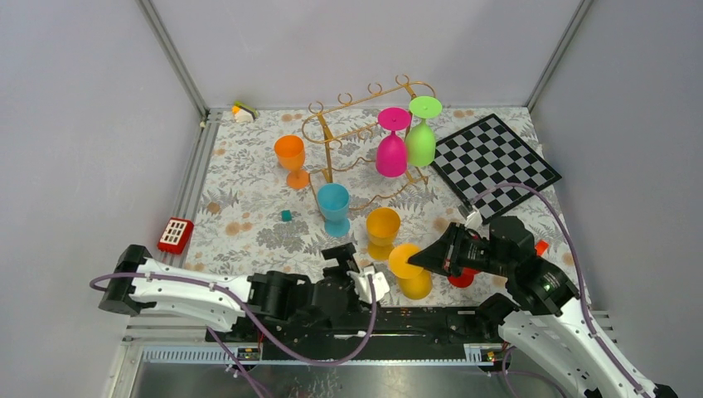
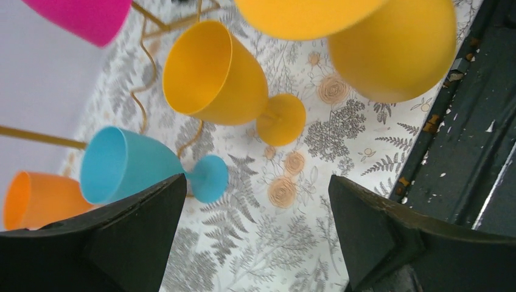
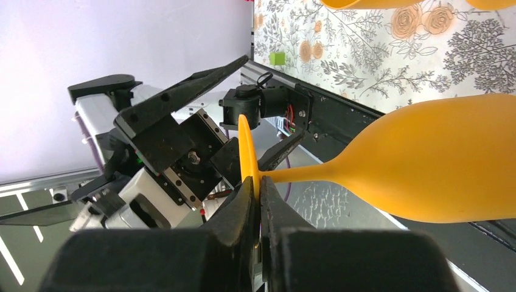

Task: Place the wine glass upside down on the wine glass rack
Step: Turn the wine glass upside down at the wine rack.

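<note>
Right jaws are clamping tight on the foot rim of the yellow wine glass [image 3: 438, 164]. They are holding it inverted, foot up and bowl down, over the near edge of the worktop [image 1: 249, 191], well apart from the wine glass rack [image 1: 332, 124]. From the top view I cannot tell whether the bowl rim is touching the worktop. The right arm is covering part of the foot. The right wrist view is cutting the bowl off at the frame's right edge.

Left jaws are standing wide, released, with nothing between them, near the wine glass. The left wrist view is showing that glass only partly, cropped by the top edge.

A pink glass [image 1: 391, 153] and a green glass [image 1: 421, 143] are hanging foot-up at the rack's right end. The thin gold rail and hooks are hard to trace against the wall. A second yellow glass [image 1: 382, 225], a blue glass [image 1: 334, 203] and an orange glass [image 1: 289, 154] are standing upright by the rack's base.

A red object [image 1: 461, 279] is sitting mostly hidden under the right arm, not identifiable. A checkerboard mat [image 1: 497, 157] is lying at the back right, a cable crossing its near corner.
</note>
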### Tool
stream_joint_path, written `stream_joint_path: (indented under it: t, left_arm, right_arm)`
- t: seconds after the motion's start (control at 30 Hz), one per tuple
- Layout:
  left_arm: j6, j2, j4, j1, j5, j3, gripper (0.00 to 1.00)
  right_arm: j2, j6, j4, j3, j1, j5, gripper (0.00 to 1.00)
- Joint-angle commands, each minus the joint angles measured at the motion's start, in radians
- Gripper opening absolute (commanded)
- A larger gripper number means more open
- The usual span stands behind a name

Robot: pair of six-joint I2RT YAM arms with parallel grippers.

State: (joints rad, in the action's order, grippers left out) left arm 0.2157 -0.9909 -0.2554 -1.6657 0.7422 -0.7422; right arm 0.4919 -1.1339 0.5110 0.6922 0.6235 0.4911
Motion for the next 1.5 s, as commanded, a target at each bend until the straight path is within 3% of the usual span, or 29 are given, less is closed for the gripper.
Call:
stream_joint_path:
  t: [0.0, 0.2, 0.37, 0.73, 1.13, 1.47]
  left_arm:
    - [-0.262, -0.07, -0.134, 0.056, 0.017, -0.132, 0.99]
    - [-0.442, -0.146, -0.292, 0.177, -0.075, -0.24, 0.99]
    - [-0.55, -0.134, -0.339, 0.269, -0.166, -0.241, 0.99]
    - [-0.735, 0.101, -0.334, 0.543, -0.346, -0.112, 0.99]
    - [-0.749, 0.228, -0.391, 0.896, -0.594, -0.097, 0.99]
    - [-0.686, 0.224, -0.438, 1.224, -0.759, -0.117, 0.99]
  right_arm:
    - [-0.027, 0.027, 0.031, 0.04, 0.008, -0.043, 0.0]
    - [-0.033, 0.046, 0.067, 0.06, 0.008, -0.086, 0.0]
    - [-0.028, 0.084, 0.123, 0.095, 0.008, -0.136, 0.0]
    - [-0.056, 0.081, 0.144, 0.098, 0.008, -0.182, 0.0]
    - [-0.009, 0.111, 0.167, 0.127, 0.008, -0.111, 0.0]
    - [0.08, 0.218, 0.339, 0.214, 0.008, -0.131, 0.0]
